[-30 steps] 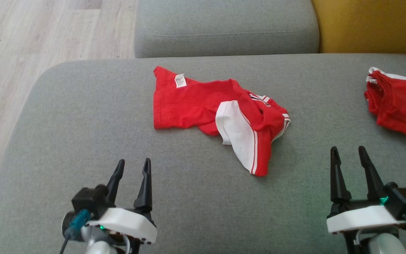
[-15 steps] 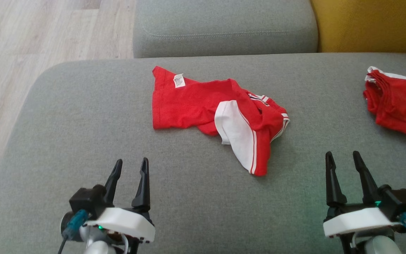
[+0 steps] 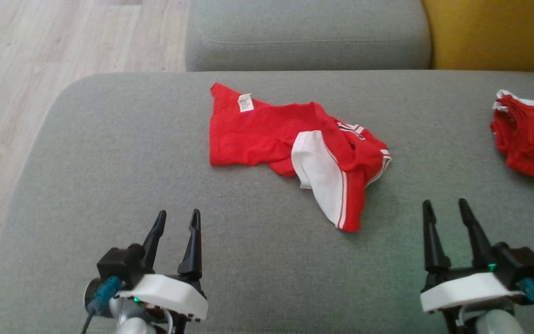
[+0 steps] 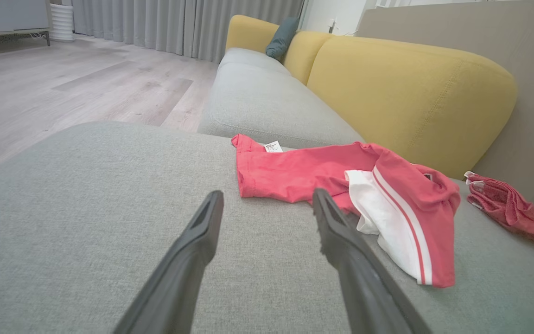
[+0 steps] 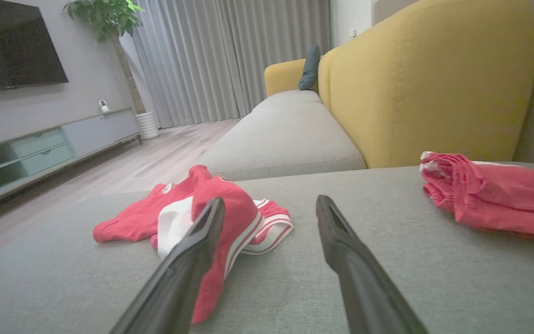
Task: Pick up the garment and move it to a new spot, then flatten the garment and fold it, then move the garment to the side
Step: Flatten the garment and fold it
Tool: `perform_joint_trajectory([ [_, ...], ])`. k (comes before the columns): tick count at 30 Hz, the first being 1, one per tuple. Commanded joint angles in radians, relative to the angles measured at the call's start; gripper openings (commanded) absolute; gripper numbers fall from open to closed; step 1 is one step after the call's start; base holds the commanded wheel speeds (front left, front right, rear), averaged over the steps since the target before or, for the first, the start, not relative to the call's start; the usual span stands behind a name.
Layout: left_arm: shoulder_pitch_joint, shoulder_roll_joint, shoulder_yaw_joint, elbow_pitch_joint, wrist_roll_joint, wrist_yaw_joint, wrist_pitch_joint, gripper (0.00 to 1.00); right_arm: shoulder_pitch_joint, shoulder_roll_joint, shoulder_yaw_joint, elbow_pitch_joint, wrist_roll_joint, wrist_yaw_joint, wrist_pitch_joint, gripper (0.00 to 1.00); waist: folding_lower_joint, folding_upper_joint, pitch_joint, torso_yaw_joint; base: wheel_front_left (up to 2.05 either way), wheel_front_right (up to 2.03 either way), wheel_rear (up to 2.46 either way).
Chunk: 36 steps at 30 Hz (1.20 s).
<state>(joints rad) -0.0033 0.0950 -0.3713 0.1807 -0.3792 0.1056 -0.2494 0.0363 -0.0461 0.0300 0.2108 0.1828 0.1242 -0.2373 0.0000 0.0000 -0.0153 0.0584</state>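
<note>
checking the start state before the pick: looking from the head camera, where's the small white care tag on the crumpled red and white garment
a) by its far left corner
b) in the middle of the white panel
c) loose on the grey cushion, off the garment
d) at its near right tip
a: the small white care tag sits on the red fabric by the far left corner of the crumpled red and white garment, which lies on the grey fabric cushion.

Grey sofa seat (image 3: 109, 162), yellow backrest (image 4: 410, 93), wood floor (image 3: 63, 37), grey curtains (image 5: 230, 55).

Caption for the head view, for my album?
Both open, left pincer and right pincer face a crumpled red garment on a grey cushion.
</note>
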Motion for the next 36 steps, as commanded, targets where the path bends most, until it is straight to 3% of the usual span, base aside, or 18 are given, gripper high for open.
perform_joint_trajectory([
  [1, -0.031, 0.000, 0.042, -0.027, 0.007, -0.002, -0.012, 1.00, -0.028, -0.004, 0.038, -0.029, -0.010, 0.007, 0.004, 1.00, 0.0000, 0.0000, 0.008, 0.013, 0.00, 0.00, 0.00],
  [11, -0.072, -0.021, 0.035, -0.027, 0.017, -0.012, -0.012, 1.00, -0.185, -0.004, 0.172, 0.096, -0.098, 0.007, 0.052, 1.00, 0.0000, 0.0000, 0.106, 0.146, 0.00, 0.00, 0.00],
  [18, -0.094, -0.036, 0.040, -0.027, 0.015, -0.016, -0.012, 1.00, -0.330, -0.004, 0.108, 0.363, -0.241, 0.007, 0.083, 1.00, 0.0000, 0.0000, 0.171, 0.255, 0.00, 0.00, 0.00],
  [23, -0.093, -0.041, 0.044, -0.030, 0.014, -0.016, -0.012, 1.00, -0.373, -0.004, 0.041, 0.471, -0.308, 0.007, 0.080, 1.00, 0.0000, 0.0000, 0.187, 0.283, 0.00, 0.00, 0.00],
  [24, -0.093, -0.042, 0.045, -0.030, 0.014, -0.016, -0.012, 1.00, -0.381, -0.004, 0.033, 0.492, -0.319, 0.007, 0.077, 0.84, 0.0000, 0.0000, 0.189, 0.285, 0.00, 0.00, 0.00],
  [25, -0.092, -0.042, 0.046, -0.031, 0.014, -0.016, -0.012, 1.00, -0.388, -0.004, 0.024, 0.511, -0.330, 0.007, 0.074, 0.51, 0.0000, 0.0000, 0.190, 0.287, 0.00, 0.00, 0.00],
  [26, -0.092, -0.043, 0.046, -0.031, 0.015, -0.016, -0.012, 1.00, -0.395, -0.004, 0.017, 0.527, -0.341, 0.007, 0.070, 0.35, 0.0000, 0.0000, 0.191, 0.287, 0.00, 0.00, 0.00],
  [27, -0.092, -0.043, 0.048, -0.031, 0.015, -0.015, -0.012, 1.00, -0.401, -0.004, 0.011, 0.540, -0.347, 0.007, 0.062, 0.00, 0.0000, 0.0000, 0.191, 0.286, 0.00, 0.00, 0.00],
  [31, -0.089, -0.044, 0.053, -0.032, 0.018, -0.015, -0.012, 1.00, -0.421, -0.004, 0.007, 0.538, -0.333, 0.007, 0.014, 0.00, 0.0000, 0.0000, 0.187, 0.262, 0.00, 0.00, 0.00],
  [36, -0.079, -0.044, 0.057, -0.029, 0.025, -0.017, -0.012, 1.00, -0.392, -0.004, 0.093, 0.430, -0.284, 0.007, -0.017, 0.00, 0.0000, 0.0000, 0.163, 0.199, 0.00, 0.00, 0.00],
])
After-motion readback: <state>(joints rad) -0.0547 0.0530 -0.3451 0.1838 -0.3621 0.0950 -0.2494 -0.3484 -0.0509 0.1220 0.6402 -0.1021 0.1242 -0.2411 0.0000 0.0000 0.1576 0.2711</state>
